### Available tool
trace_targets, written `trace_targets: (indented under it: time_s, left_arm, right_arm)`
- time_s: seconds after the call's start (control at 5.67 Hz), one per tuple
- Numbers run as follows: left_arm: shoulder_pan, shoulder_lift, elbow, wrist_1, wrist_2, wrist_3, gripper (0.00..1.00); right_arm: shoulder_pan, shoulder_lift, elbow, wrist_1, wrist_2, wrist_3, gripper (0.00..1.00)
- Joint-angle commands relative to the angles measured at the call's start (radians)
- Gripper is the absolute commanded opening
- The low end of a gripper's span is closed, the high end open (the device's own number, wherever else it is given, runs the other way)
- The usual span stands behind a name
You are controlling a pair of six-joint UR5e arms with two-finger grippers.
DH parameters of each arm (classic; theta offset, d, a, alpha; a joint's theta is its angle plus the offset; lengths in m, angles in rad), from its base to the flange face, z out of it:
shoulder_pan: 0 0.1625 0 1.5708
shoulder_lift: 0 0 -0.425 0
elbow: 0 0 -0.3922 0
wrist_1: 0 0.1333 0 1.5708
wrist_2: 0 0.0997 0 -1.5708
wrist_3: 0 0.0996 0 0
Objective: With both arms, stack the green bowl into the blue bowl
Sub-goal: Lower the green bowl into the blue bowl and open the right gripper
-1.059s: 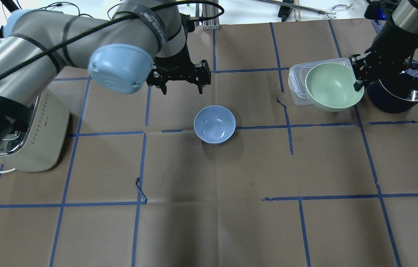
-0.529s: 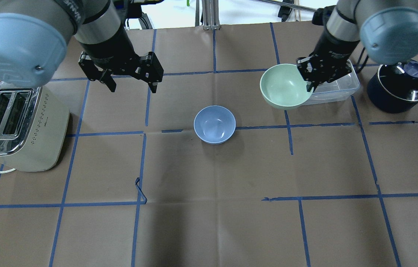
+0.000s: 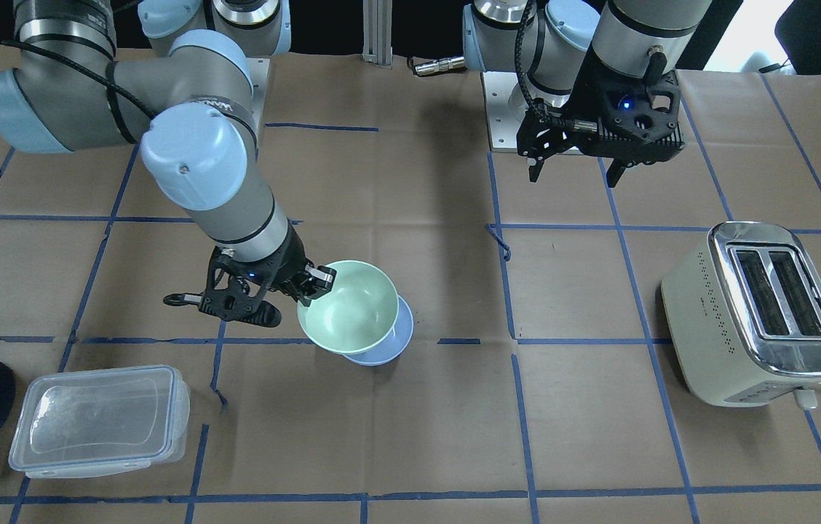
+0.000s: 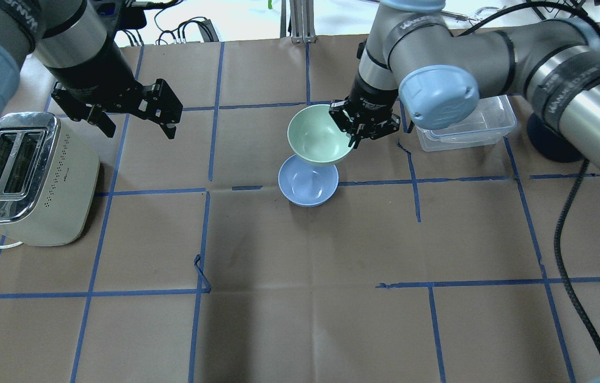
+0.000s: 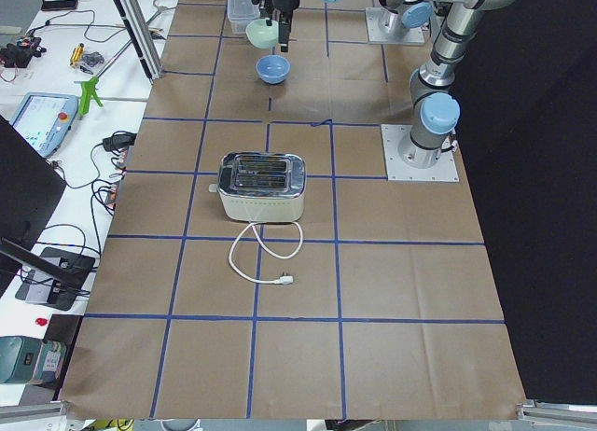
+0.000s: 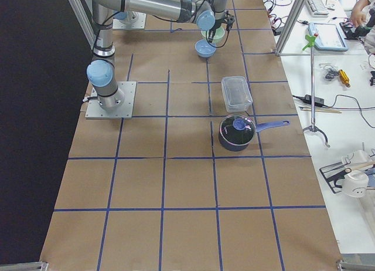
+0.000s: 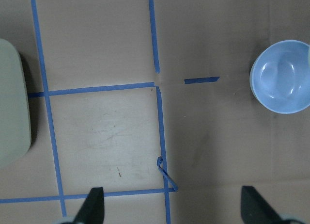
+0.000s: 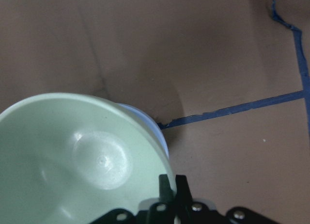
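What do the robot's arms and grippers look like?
The left arm and right arm are silver-grey tubes with pale blue joint caps, strapped black cables and white-lettered dark bands. The left gripper and right gripper are black with blue lights.

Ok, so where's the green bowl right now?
In the overhead view the green bowl hangs near the middle, rim clamped by the right gripper, just above the blue bowl and left of the clear container.

Upper bowl point(image 4: 317, 135), its rim pinched in the right gripper point(image 4: 354, 139), overlaps the lower bowl point(image 4: 308, 186) mid-table. Toaster point(image 4: 28, 175) stands toward the robot's left edge; container point(image 4: 483, 127) and, beyond it, pot point(image 6: 236, 132) toward the right edge.
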Motion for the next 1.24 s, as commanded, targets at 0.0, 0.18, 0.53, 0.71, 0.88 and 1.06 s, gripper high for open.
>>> trace_targets:
  time_s: [0.0,0.18,0.53,0.71,0.88,1.06]
  left_arm:
    - [0.005,0.006,-0.006,0.032,0.005,-0.039,0.99]
    - [0.005,0.006,-0.006,0.032,0.005,-0.041,0.99]
    - [0.005,0.009,-0.006,0.03,0.006,-0.053,0.99]
    - [0.005,0.009,-0.006,0.032,0.008,-0.112,0.99]
    - [0.005,0.009,-0.006,0.03,0.016,-0.099,0.99]
    - [0.005,0.009,-0.006,0.03,0.013,-0.099,0.99]
  right_arm:
    - [0.031,0.057,0.009,-0.035,0.002,0.034,0.06]
    - [0.031,0.062,0.014,-0.035,0.003,0.032,0.06]
    - [0.031,0.077,0.055,-0.065,0.002,0.027,0.06]
    - [0.031,0.079,0.072,-0.072,0.002,0.029,0.07]
    - [0.031,0.079,0.074,-0.072,0.003,0.027,0.07]
    - [0.031,0.08,0.074,-0.075,0.003,0.023,0.36]
